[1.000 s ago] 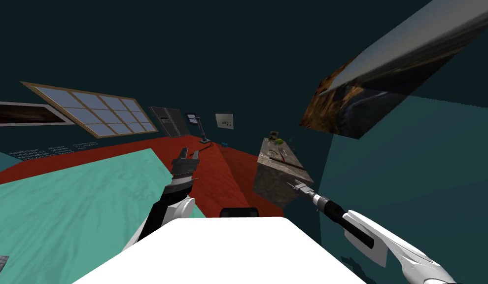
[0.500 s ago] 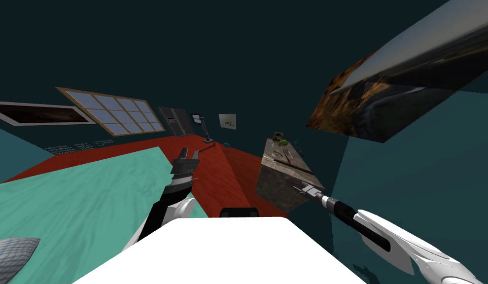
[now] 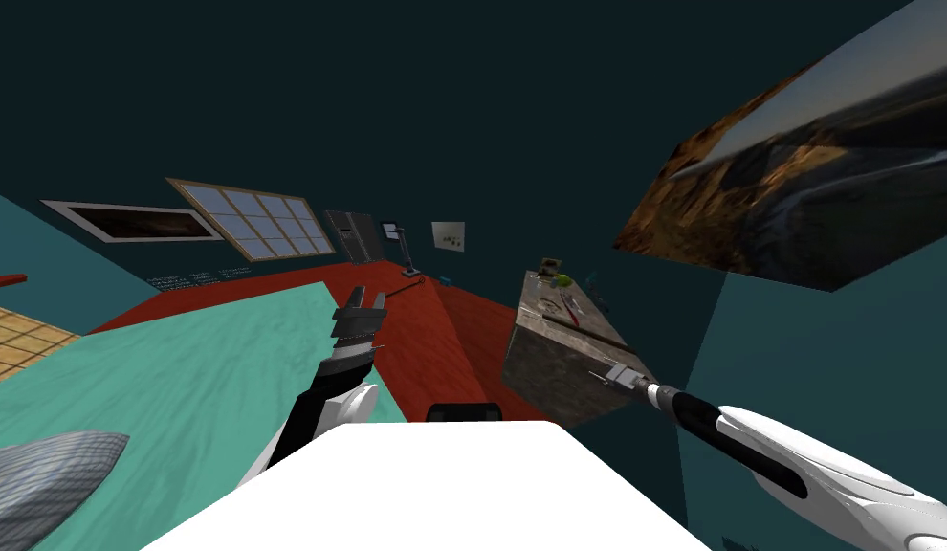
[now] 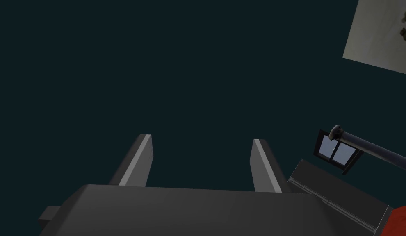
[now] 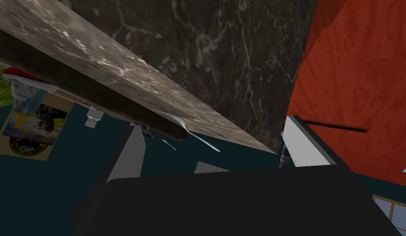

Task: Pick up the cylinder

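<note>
A long dark cylinder is seen lying on the marbled worktop towards its near end, just beyond the right tool, whose blades are spread wide and empty, while the left tool is held less wide open, well to the left.

My head camera looked steeply down, rolled. The wrist camera on the right gripper sat close to the counter, just ahead of its jaws; both views shared it.
</note>
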